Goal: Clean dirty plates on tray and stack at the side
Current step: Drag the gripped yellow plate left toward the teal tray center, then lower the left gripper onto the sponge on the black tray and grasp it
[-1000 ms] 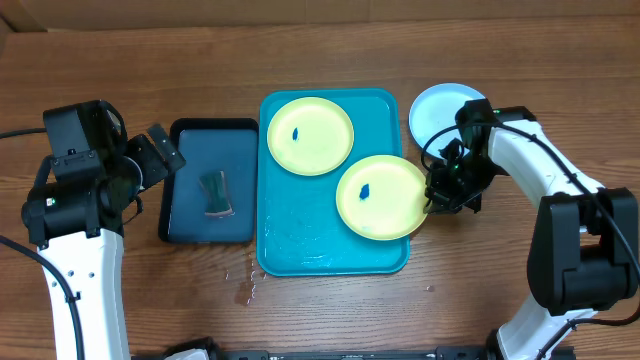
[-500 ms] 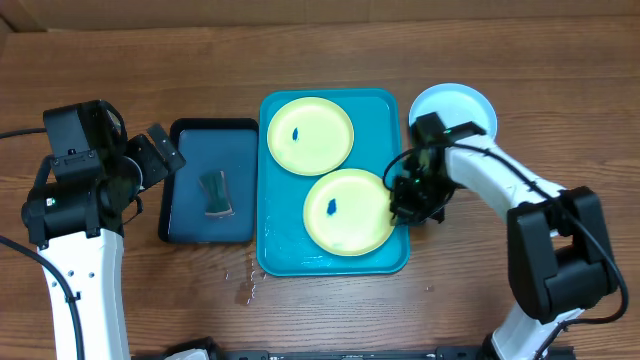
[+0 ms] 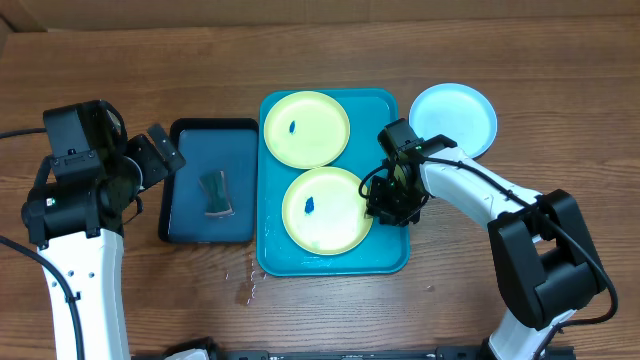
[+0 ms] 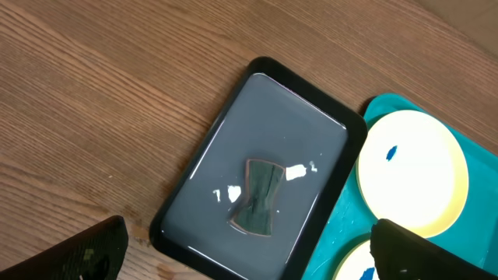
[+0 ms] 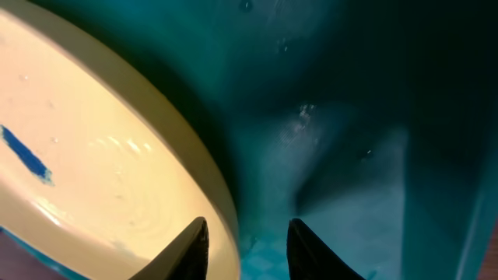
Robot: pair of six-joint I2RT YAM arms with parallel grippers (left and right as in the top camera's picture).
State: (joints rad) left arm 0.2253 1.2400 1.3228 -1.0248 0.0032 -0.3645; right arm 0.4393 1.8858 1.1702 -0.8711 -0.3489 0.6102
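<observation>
Where the near plate (image 3: 322, 208) overhung the right rim of the turquoise tray (image 3: 330, 264) a second ago, it now lies wholly inside, slid leftward until its far edge is just beside the far plate (image 3: 305, 128). The right fingers (image 5: 194, 253) have come with it. They are nearly together, one tip over the plate's inside and one over the tray, open around its right rim. Both yellow-green plates carry a small blue smudge. The arm's move has uncovered the pale blue-white plate (image 3: 452, 118), which sits on the tabletop (image 3: 100, 60) just off the tray's far right corner. The left fingers (image 4: 78, 253) have not shifted – spread wide, holding nothing, by the far left corner of the navy tray (image 3: 190, 225), where a dark hourglass-shaped pad (image 3: 215, 193) lies. The tabletop is brown wood grain, with a few water drops (image 3: 245, 285) near the turquoise tray's near left corner
</observation>
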